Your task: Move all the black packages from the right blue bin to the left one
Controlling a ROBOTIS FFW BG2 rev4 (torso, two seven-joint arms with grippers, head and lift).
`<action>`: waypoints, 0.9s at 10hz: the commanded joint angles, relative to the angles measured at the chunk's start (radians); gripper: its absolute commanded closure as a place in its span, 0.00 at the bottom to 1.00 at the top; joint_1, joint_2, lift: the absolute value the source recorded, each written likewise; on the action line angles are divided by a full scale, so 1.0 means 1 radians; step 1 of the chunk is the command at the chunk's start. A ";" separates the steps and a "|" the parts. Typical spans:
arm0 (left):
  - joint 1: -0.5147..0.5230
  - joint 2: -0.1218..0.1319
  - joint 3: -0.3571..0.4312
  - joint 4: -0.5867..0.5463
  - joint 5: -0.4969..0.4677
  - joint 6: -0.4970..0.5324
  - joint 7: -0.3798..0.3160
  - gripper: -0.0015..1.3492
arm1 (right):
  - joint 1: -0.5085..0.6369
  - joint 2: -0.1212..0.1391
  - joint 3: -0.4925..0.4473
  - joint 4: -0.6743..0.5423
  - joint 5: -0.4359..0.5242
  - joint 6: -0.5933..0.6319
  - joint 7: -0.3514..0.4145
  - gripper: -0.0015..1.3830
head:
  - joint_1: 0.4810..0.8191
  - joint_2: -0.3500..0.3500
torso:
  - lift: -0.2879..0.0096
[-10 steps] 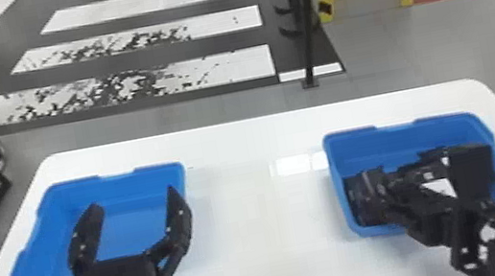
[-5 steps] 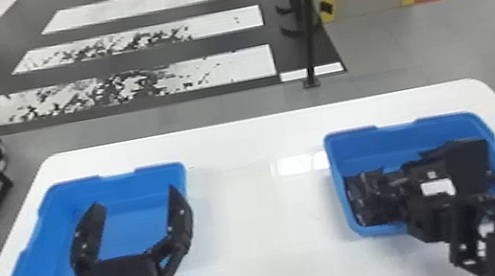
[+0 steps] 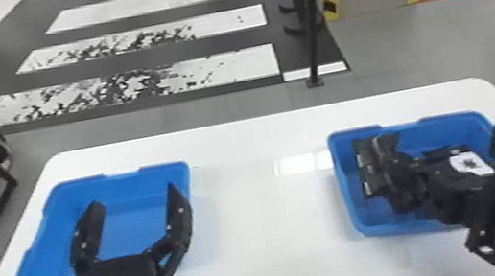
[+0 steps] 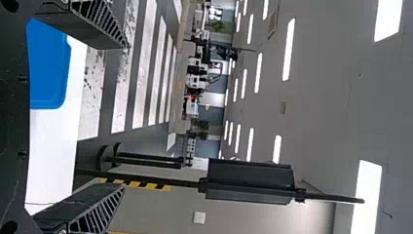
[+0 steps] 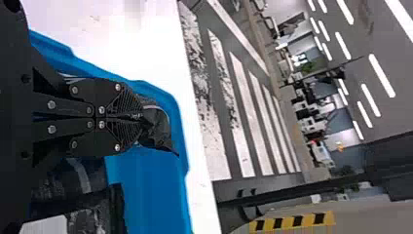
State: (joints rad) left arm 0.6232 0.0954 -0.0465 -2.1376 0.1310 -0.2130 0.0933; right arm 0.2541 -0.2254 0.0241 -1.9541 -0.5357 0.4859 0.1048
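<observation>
At the right bin (image 3: 405, 126), my right gripper (image 3: 385, 164) is at the inner left side, shut on a black package (image 3: 367, 172) held upright near that wall. From the right wrist, the closed gripper (image 5: 139, 117) pinches the crumpled black package (image 5: 158, 129); more black packages (image 5: 75, 183) lie in the bin, one with a white patch. My left gripper (image 3: 133, 201) stands open over the left bin (image 3: 137, 183), whose blue floor shows between its fingers. In the left wrist view, the left gripper (image 4: 124, 117) has its fingers wide apart with nothing between them.
A white table (image 3: 266, 224) carries both bins, with a wide gap between them. Behind it stands a black pole (image 3: 312, 41) on the floor. The right forearm covers part of the right bin and its near right rim.
The right gripper and its package have risen at the right bin, and the right wrist has turned. The left arm has kept still.
</observation>
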 commanded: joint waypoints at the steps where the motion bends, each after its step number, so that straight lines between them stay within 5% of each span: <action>1: 0.000 0.000 -0.005 0.001 0.043 -0.006 -0.009 0.01 | 0.013 0.001 -0.034 -0.038 -0.085 -0.007 0.016 0.87 | 0.63 0.60 | 0.52; 4: -0.015 0.009 -0.059 0.001 0.306 -0.067 -0.069 0.07 | -0.055 -0.006 -0.022 0.043 -0.358 0.025 0.181 0.87 | 0.63 0.61 | 0.52; 6: -0.056 0.012 -0.061 0.001 0.515 0.183 -0.195 0.08 | -0.097 -0.026 0.074 0.068 -0.493 0.044 0.225 0.87 | 0.63 0.65 | 0.52; 9: -0.103 0.012 -0.037 0.001 0.519 0.390 -0.297 0.08 | -0.144 -0.051 0.219 0.095 -0.589 0.054 0.240 0.87 | 0.63 0.68 | 0.52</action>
State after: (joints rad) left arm 0.5275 0.1063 -0.0852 -2.1364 0.6496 0.1523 -0.2023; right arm 0.1192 -0.2727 0.2172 -1.8675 -1.1108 0.5397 0.3454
